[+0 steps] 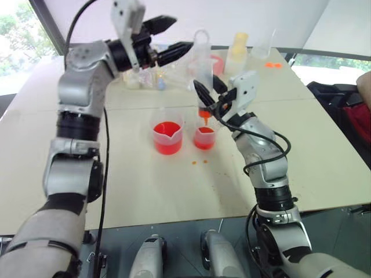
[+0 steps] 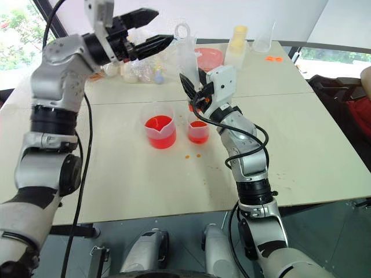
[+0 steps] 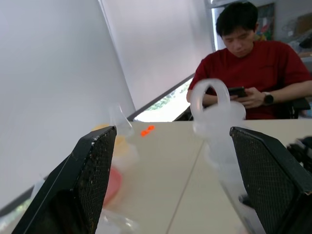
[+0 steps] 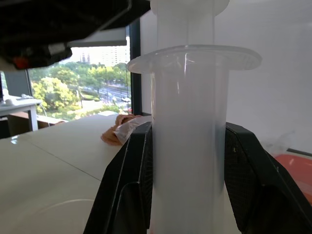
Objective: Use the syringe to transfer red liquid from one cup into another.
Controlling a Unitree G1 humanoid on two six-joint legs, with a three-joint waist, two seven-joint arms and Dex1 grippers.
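The syringe (image 1: 202, 69) stands upright over the middle of the table, its clear barrel (image 4: 187, 97) clamped between the fingers of my right gripper (image 1: 208, 92), which is shut on it. Its orange tip (image 1: 204, 113) hangs just above the smaller cup (image 1: 204, 138), which holds some red liquid. To that cup's left stands the larger spouted cup (image 1: 168, 137), more than half full of red liquid (image 1: 168, 145). My left gripper (image 1: 172, 36) is open, raised high and just left of the syringe's plunger ring (image 3: 209, 97), which shows between its two fingers without touching them.
At the table's back stand a pink bowl (image 1: 215, 61), a yellowish bottle (image 1: 237, 47), a clear flask (image 1: 264, 46) and small bottles (image 1: 145, 78). Orange drops (image 1: 200, 162) lie in front of the cups. A person in a red shirt (image 3: 253, 63) sits beyond the table's right side.
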